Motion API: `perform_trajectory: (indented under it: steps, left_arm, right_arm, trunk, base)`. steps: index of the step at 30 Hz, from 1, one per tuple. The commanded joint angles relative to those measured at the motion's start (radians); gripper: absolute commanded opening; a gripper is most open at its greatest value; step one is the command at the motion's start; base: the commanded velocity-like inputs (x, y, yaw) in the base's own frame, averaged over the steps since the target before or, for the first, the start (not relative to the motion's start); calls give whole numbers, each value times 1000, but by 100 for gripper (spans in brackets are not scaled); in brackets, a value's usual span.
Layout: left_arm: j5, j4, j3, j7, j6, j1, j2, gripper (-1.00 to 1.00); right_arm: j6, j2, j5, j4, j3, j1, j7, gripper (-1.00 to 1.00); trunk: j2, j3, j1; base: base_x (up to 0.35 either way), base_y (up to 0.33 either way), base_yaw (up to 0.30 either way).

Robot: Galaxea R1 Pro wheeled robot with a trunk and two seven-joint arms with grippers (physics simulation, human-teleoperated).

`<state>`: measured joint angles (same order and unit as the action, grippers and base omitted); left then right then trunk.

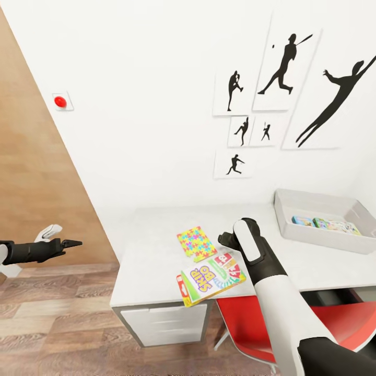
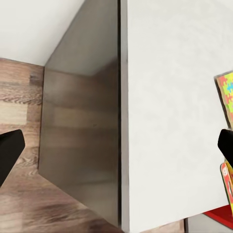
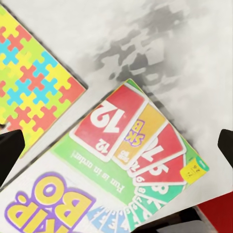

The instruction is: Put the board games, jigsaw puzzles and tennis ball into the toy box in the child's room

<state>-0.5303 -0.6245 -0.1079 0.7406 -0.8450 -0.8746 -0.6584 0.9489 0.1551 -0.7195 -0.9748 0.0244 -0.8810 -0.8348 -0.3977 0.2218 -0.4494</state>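
Note:
On the pale table (image 1: 156, 261) a jigsaw puzzle box (image 1: 196, 243) lies beside the green, yellow and red SKIP BO board game (image 1: 211, 277), which overhangs the front edge. My right gripper (image 1: 227, 241) hovers just above the SKIP BO box (image 3: 121, 170), open, one fingertip (image 3: 9, 150) on each side; the puzzle (image 3: 29, 92) lies next to it. The grey toy box (image 1: 292, 230) at the table's right holds a small blue box (image 1: 303, 221) and a longer colourful box (image 1: 337, 226). My left gripper (image 1: 70, 243) hangs open over the floor, left of the table. The tennis ball and bed are out of view.
A red chair (image 1: 245, 318) stands tucked under the table in front of my right arm. White drawers (image 1: 167, 324) support the table's left end, with a dark side panel (image 2: 82, 136). Wood floor (image 1: 57, 324) lies open at the left. Baseball silhouettes (image 1: 284, 65) hang on the wall.

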Motion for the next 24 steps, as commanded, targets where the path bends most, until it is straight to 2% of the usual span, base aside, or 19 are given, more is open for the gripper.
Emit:
perform_trajectory:
  steps: [1,24]
  left_arm:
    - [-5,0,-4,0,-5,-1,-1,100]
    - [-7,0,-4,0,-5,-1,-1,100]
  right_arm:
    - [2,0,-9,-1,1,-1,-10,100]
    - [4,0,-6,-3,0,-1,-6,100]
  trunk:
    - [-2,4,-1]
    - [-2,42,-1]
  base:
    - [0,6,0]
    - [0,1,0]
